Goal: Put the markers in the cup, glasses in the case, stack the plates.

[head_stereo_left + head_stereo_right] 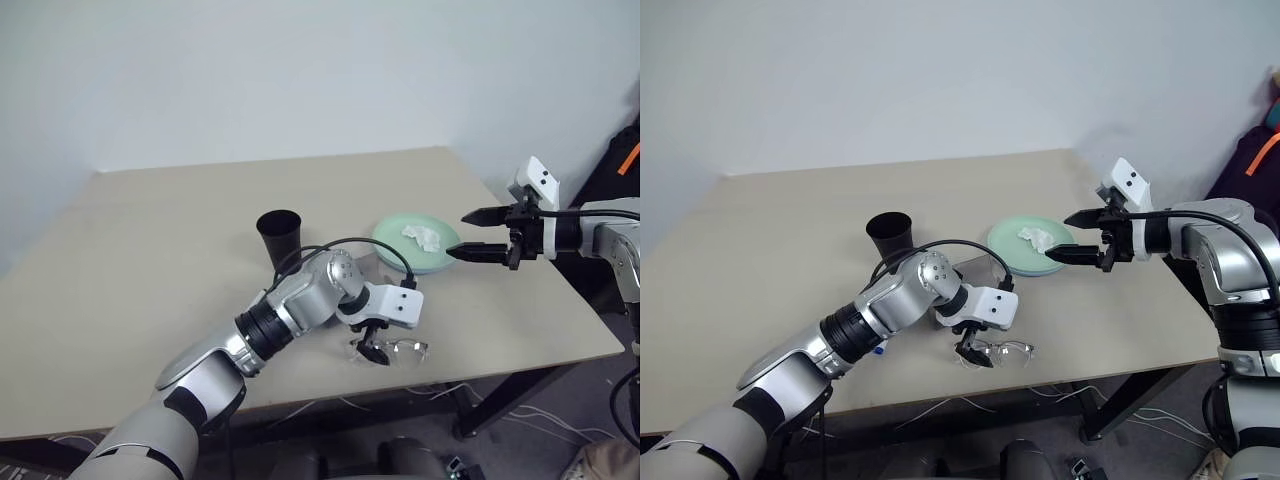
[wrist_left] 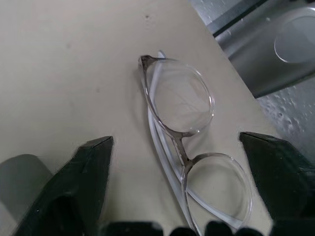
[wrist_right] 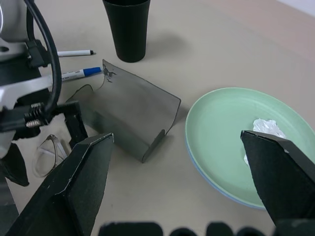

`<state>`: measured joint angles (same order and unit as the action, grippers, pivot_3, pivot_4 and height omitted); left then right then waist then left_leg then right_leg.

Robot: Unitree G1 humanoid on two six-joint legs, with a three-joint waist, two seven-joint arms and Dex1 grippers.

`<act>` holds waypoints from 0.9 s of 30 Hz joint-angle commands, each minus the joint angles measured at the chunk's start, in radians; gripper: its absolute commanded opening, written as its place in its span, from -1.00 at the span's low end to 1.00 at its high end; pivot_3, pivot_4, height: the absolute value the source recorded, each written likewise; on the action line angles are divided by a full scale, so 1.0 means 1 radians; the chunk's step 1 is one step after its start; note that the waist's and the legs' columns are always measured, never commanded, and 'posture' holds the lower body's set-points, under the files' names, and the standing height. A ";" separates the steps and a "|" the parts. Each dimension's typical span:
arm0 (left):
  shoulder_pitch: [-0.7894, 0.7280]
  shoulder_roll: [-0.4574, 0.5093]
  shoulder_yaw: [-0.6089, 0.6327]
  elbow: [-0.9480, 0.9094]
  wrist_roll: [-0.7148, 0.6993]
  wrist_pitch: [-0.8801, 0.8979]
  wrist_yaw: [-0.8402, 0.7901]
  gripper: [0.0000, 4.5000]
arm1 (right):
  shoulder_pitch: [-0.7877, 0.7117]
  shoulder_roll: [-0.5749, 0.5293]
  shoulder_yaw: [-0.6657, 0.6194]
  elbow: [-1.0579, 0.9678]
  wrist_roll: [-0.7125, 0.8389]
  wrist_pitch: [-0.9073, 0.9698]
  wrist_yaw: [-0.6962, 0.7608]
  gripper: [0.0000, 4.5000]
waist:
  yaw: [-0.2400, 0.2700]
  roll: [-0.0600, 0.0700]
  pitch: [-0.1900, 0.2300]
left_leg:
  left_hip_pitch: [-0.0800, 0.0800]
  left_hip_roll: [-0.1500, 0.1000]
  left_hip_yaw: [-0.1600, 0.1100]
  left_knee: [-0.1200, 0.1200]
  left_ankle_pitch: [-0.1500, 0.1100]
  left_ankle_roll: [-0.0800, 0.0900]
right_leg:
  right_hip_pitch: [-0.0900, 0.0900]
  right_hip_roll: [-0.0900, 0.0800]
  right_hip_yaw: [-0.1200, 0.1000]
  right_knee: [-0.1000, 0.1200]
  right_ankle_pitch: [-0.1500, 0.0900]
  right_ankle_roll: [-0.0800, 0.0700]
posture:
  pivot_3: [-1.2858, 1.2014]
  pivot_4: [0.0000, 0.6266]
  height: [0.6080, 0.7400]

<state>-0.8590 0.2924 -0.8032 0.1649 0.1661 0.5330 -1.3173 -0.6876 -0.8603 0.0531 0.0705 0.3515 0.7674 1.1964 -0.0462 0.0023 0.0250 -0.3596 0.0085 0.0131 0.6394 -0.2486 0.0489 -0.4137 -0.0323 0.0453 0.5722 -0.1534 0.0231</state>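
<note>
left wrist view looked down between two spread black fingers (image 2: 74,191) at the glasses (image 2: 182,142), folded and flat on the bench (image 1: 150,250) near its near edge; the fingers straddled the frame without touching it. the left hand (image 1: 375,345) hung released right over them. the case (image 3: 130,115) lay open just far of the glasses, with the two markers (image 3: 74,74) to its left and the cup (image 1: 280,235) upright beyond. the green plate (image 1: 395,235) sat on the blue plate (image 3: 216,189) right of the case, holding a crumpled tissue (image 1: 423,238). the right hand (image 1: 478,233) hovered released above the plates' right rim.
</note>
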 commanded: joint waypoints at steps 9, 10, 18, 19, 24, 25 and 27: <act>-0.019 -0.014 0.003 0.008 0.035 0.010 0.006 -0.68 | -0.007 -0.011 -0.028 -0.017 0.014 -0.014 -0.021 1.00 | 0.000 0.000 0.000 | 0.000 0.000 0.000 0.000 0.000 0.000 | 0.000 0.000 0.000 0.000 0.000 0.000 | 0.03 -1.00 0.88; -0.019 -0.015 0.003 0.008 0.037 0.009 0.006 -0.68 | -0.008 -0.011 -0.028 -0.016 0.013 -0.016 -0.021 1.00 | 0.000 0.000 0.000 | 0.000 0.000 0.000 0.000 0.000 0.000 | 0.000 0.000 0.000 0.000 0.000 0.000 | 0.03 -1.00 0.88; -0.018 -0.016 -0.003 0.006 0.044 0.010 0.002 -0.68 | -0.012 -0.008 -0.027 -0.010 0.011 -0.023 -0.024 1.00 | 0.000 0.000 0.000 | 0.000 0.000 0.000 0.000 0.000 0.000 | 0.000 0.000 0.000 0.000 0.000 0.000 | 0.03 -1.00 0.88; -0.017 -0.016 -0.003 0.006 0.045 0.011 0.001 -0.68 | -0.013 -0.008 -0.026 -0.009 0.011 -0.024 -0.025 1.00 | 0.000 0.000 0.000 | 0.000 0.000 0.000 0.000 0.000 0.000 | 0.000 0.000 0.000 0.000 0.000 0.000 | 0.03 -1.00 0.88; -0.017 -0.015 -0.011 0.007 0.050 0.018 -0.008 -0.94 | -0.015 -0.006 -0.027 -0.008 0.011 -0.027 -0.028 1.00 | 0.000 0.000 0.000 | 0.000 0.000 0.000 0.000 0.000 0.000 | 0.000 0.000 0.000 0.000 0.000 0.000 | 0.03 -1.00 0.88; -0.017 -0.014 -0.012 0.007 0.052 0.018 -0.009 -0.99 | -0.016 -0.005 -0.026 -0.008 0.011 -0.027 -0.028 1.00 | 0.000 0.000 0.000 | 0.000 0.000 0.000 0.000 0.000 0.000 | 0.000 0.000 0.000 0.000 0.000 0.000 | 0.03 -1.00 0.88; -0.016 -0.014 -0.014 0.008 0.057 0.015 -0.008 -0.99 | -0.017 -0.005 -0.025 -0.007 0.011 -0.027 -0.028 1.00 | 0.000 0.000 0.000 | 0.000 0.000 0.000 0.000 0.000 0.000 | 0.000 0.000 0.000 0.000 0.000 0.000 | 0.03 -1.00 0.88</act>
<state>-0.8594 0.2785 -0.8162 0.1789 0.2149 0.5501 -1.3214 -0.6861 -0.8594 0.0532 0.0715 0.3536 0.7544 1.1753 -0.0463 0.0024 0.0250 -0.3594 0.0086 0.0131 0.6396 -0.2486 0.0490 -0.4134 -0.0323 0.0453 0.5723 -0.1534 0.0231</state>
